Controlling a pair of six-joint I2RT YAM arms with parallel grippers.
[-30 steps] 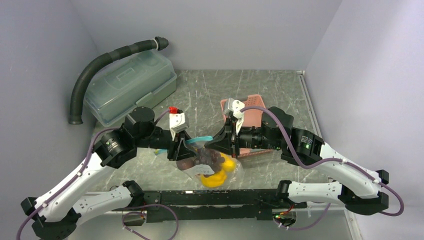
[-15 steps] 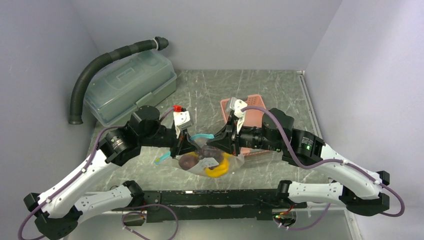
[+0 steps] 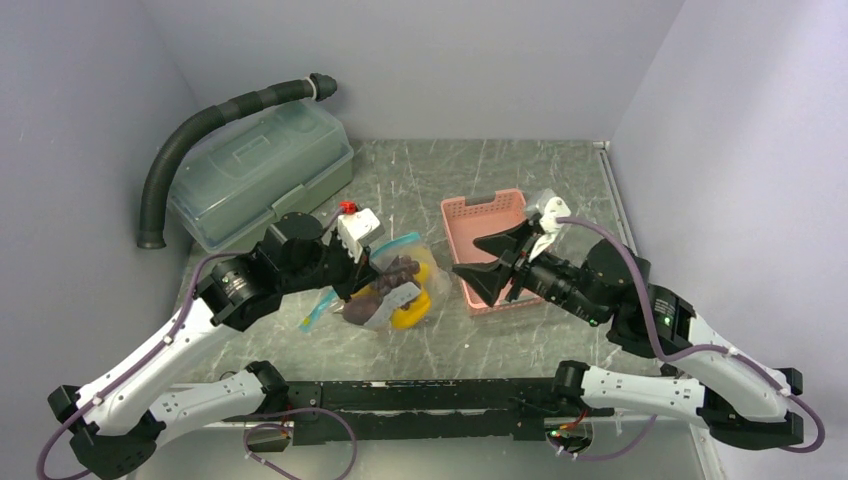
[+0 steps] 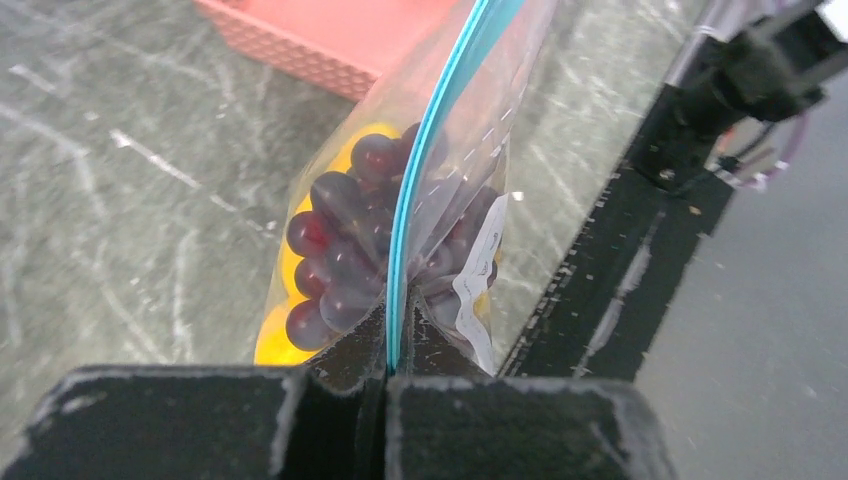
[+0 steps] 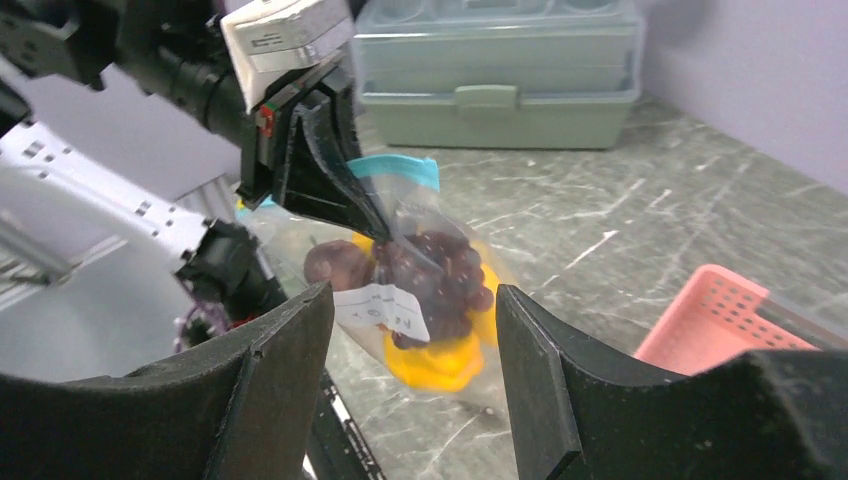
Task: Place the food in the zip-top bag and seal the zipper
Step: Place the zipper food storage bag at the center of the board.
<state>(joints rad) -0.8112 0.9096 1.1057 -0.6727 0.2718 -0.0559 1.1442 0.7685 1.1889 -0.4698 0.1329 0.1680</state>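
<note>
Two black fingers [image 4: 345, 355] of the left gripper [image 4: 388, 345] pinch the teal zipper strip [image 4: 425, 160] of the clear floppy plastic bag [image 3: 398, 262] of toy fruits [image 4: 335, 240], beside the pink basket [image 3: 482, 216]. The right gripper [image 3: 470, 258] is wide open, empty.

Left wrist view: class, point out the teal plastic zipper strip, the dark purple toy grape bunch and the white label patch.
teal plastic zipper strip [image 4: 412, 190], left wrist view, mid-length
dark purple toy grape bunch [image 4: 345, 255], left wrist view, central grape
white label patch [image 4: 479, 280], left wrist view, middle
</note>
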